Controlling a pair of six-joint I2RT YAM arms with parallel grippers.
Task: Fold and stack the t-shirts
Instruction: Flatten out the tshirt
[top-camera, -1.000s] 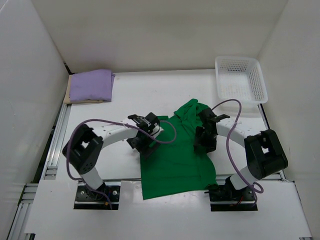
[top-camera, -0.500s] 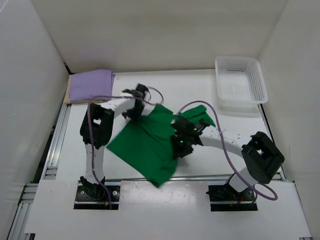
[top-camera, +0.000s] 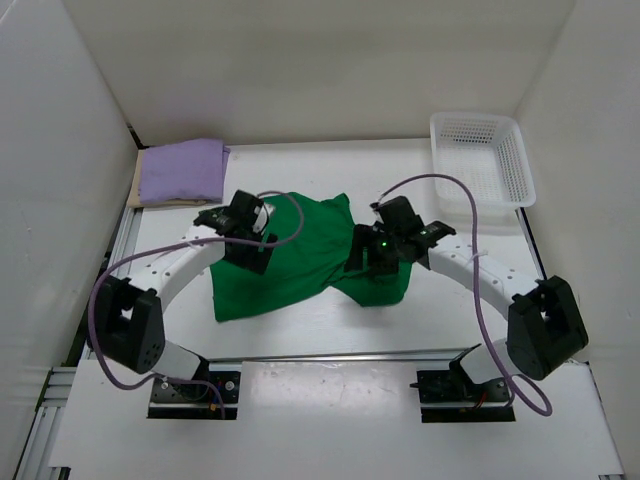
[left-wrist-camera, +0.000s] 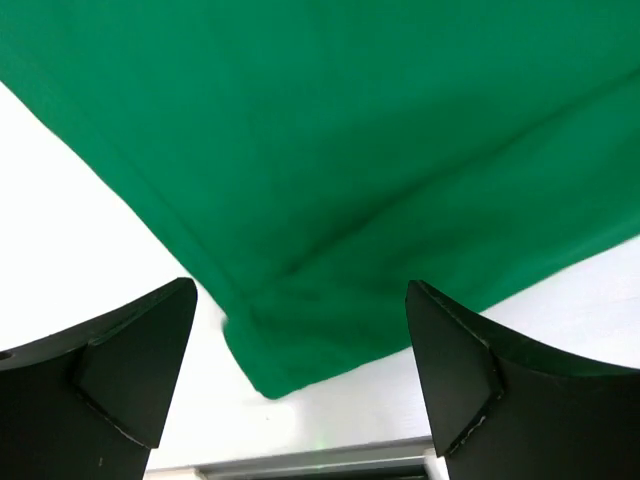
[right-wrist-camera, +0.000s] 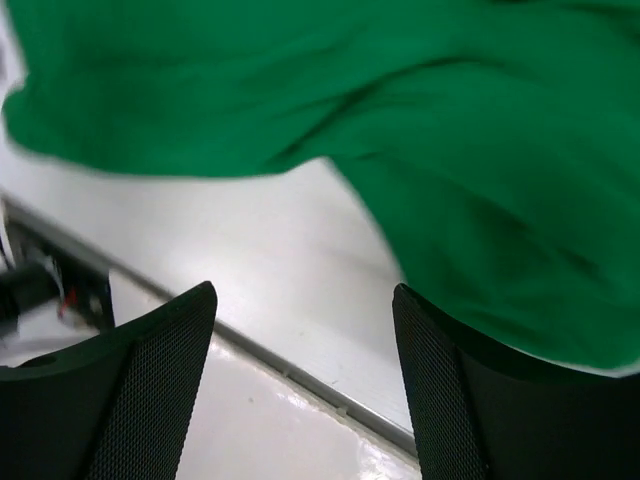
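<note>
Left wrist view shows the green t-shirt (left-wrist-camera: 380, 150) as soft, light, limp cloth, lying rumpled at the middle of the table (top-camera: 300, 170). I judge a pinch at its doubled corner (left-wrist-camera: 262, 360) best. The left fingers (left-wrist-camera: 130, 360) and right fingers (right-wrist-camera: 140, 390) stand wide apart above it, holding nothing.
</note>
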